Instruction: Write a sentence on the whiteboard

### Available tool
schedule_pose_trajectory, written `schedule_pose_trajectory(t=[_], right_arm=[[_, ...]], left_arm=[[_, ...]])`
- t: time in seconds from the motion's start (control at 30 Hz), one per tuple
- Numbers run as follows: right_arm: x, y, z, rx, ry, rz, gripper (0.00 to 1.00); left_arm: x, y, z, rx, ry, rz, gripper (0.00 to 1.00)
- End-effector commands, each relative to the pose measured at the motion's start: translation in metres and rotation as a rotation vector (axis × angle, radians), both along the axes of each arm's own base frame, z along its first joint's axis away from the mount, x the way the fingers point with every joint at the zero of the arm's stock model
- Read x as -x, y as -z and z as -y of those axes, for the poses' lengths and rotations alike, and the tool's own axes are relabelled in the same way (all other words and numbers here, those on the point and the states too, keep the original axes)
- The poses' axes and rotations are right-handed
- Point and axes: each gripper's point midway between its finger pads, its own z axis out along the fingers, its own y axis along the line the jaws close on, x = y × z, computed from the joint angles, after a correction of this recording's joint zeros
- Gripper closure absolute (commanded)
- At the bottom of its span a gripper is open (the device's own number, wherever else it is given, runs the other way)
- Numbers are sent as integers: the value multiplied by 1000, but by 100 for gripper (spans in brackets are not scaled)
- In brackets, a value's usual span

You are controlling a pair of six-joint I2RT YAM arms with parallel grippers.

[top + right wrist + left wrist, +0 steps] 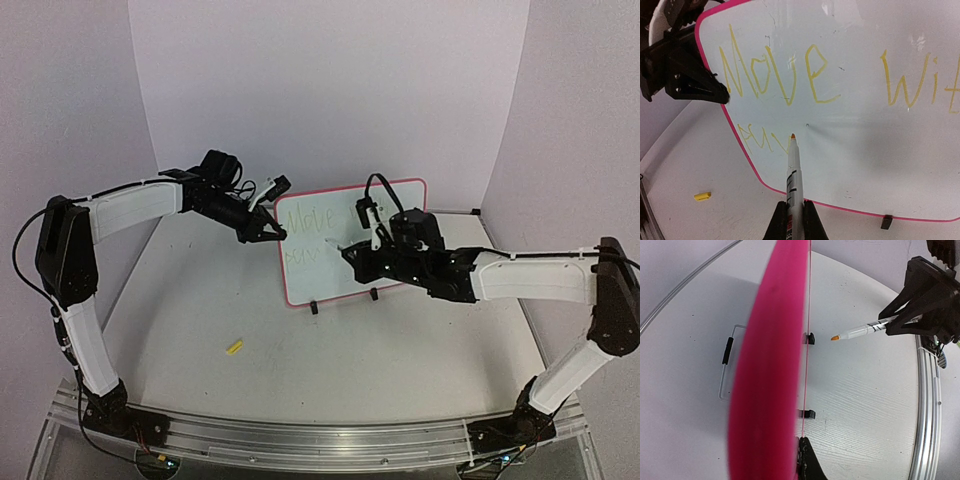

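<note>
- Whiteboard (398, 200) stands upright on the table (400, 340) just past its middle, toward 12 o'clock in the overhead view. Its pink-red frame rests on two small black feet (314, 308).
- The sentence (772, 75) is in thin yellow strokes on two lines. The top line reads "Move" and then a word starting "Wit". The lower line has only a few letters, near the board's 8 o'clock corner.
- The left gripper (274, 234) reaches in from 9 o'clock and is clamped tight on the board's left frame edge. Its own camera shows one dark finger (807, 460) against the front of the frame, while the other finger is hidden behind it.
- The right gripper (352, 252) comes in from 4 o'clock and covers part of the board's lower middle from above. Its claw is closed firmly around a white marker (793, 175).
- The marker's orange tip points at the end of the lower line. Seen edge-on from the left wrist, the tip stands just off the surface, not touching.
- A small yellow piece (234, 347) lies alone on the table at 7 o'clock from the board, well apart from it.
- A clear bracket with a black sleeve (728, 350) lies on the table on the board's back side.
- A metal rail (300, 435) runs along the table's 6 o'clock edge.
</note>
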Motion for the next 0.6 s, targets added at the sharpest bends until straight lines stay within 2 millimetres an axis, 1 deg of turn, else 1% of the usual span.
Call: schedule_pose_trajectory(t=[0.0, 0.07, 0.23, 0.57], right_arm=[[2, -11, 5, -24, -1, 29, 100], [4, -7, -1, -21, -28, 17, 100], [-1, 0, -7, -6, -37, 12, 100], [-17, 5, -6, 19, 35, 22, 100]], left_arm=[[-8, 20, -14, -119, -32, 62, 100], [-8, 20, -14, -121, -31, 63, 100], [-8, 21, -14, -123, -33, 61, 100], [-8, 22, -14, -123, -32, 61, 100]])
